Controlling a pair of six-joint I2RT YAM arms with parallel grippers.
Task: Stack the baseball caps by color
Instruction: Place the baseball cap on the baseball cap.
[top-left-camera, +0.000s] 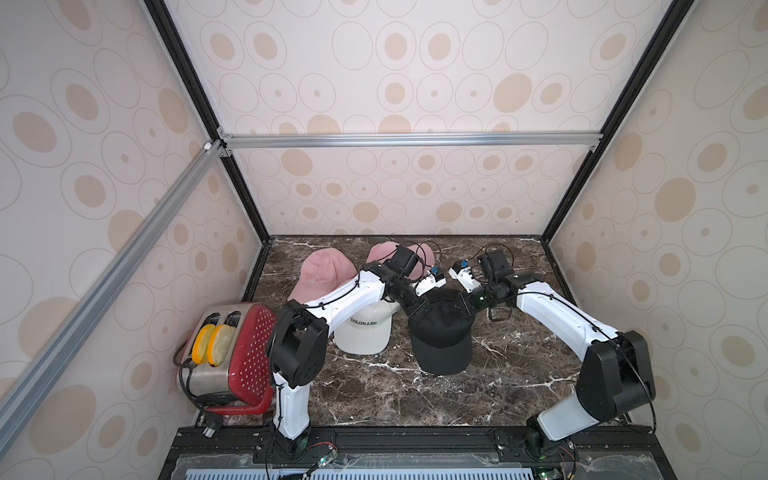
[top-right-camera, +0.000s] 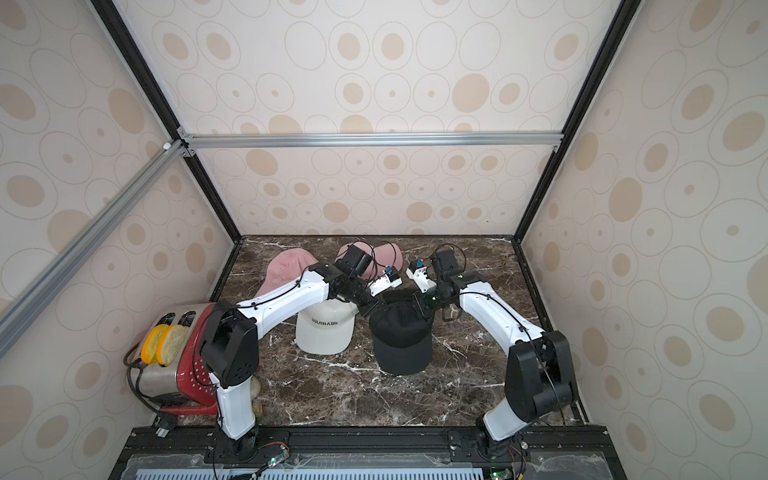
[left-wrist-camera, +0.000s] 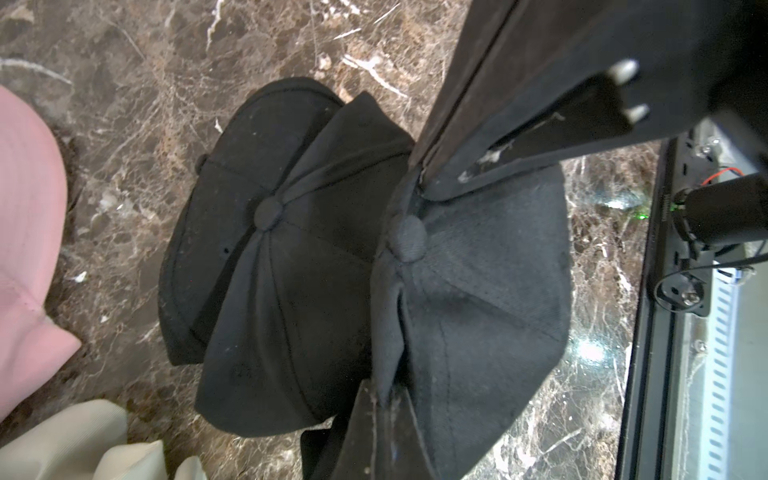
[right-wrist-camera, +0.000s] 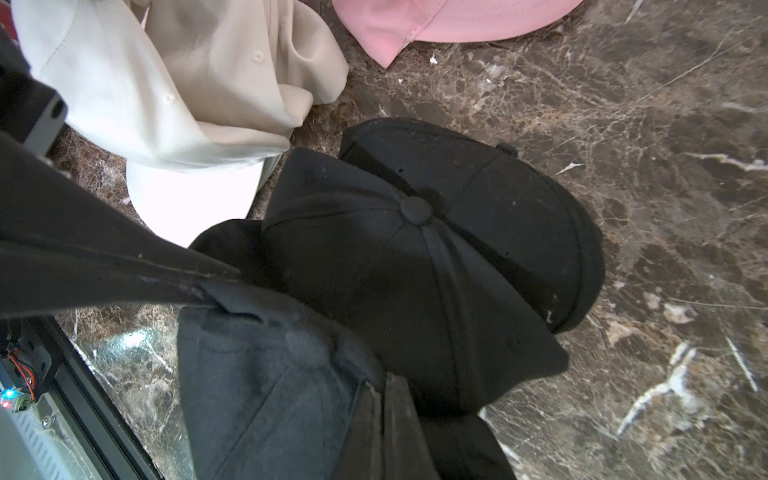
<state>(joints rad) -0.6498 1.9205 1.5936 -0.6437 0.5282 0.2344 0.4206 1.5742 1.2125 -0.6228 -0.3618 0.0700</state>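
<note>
A black cap (left-wrist-camera: 478, 291) hangs pinched at two spots of its crown. My left gripper (left-wrist-camera: 384, 386) is shut on a fold of it, and my right gripper (right-wrist-camera: 380, 382) is shut on the opposite side. Under it two more black caps (left-wrist-camera: 299, 291) (left-wrist-camera: 232, 174) lie overlapped on the marble. In both top views the grippers (top-left-camera: 419, 309) (top-left-camera: 463, 305) meet over the black pile (top-left-camera: 442, 336). A white "COLORADO" cap (top-left-camera: 365, 328) lies left of it under my left arm, with more white fabric (right-wrist-camera: 232, 70) bunched behind. Two pink caps (top-left-camera: 322, 270) (top-left-camera: 380, 251) sit at the back.
A red toaster (top-left-camera: 232, 353) with two bread slices stands at the table's left edge. The brown marble table (top-left-camera: 415, 395) is bare in front of the caps and at the right (top-left-camera: 532, 257). Patterned walls close in three sides.
</note>
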